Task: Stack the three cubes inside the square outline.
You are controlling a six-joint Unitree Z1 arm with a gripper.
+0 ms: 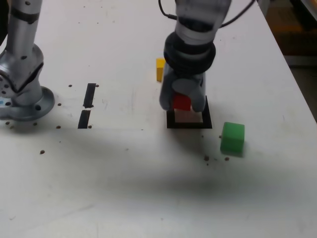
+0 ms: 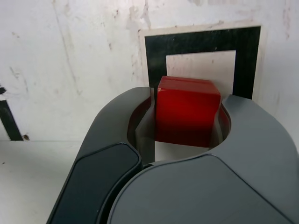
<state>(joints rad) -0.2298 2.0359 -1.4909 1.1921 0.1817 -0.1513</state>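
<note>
My gripper [image 1: 182, 106] is shut on the red cube [image 1: 182, 101], which sits between the two grey fingers [image 2: 117, 126] in the wrist view. The red cube [image 2: 187, 109] hangs over the middle of the square outline [image 1: 188, 125], a black tape frame with a pale centre [image 2: 201, 42]. I cannot tell whether the cube touches the table. The green cube [image 1: 232, 138] rests on the table at the exterior view's right of the outline. The yellow cube [image 1: 160, 69] stands behind the gripper, partly hidden by it.
Two short black tape strips [image 1: 89, 95] lie toward the exterior view's left. The arm's metal base [image 1: 22, 84] stands at the far left. The white table's edge [image 1: 297, 84] runs along the right, with small dark specks scattered on the surface.
</note>
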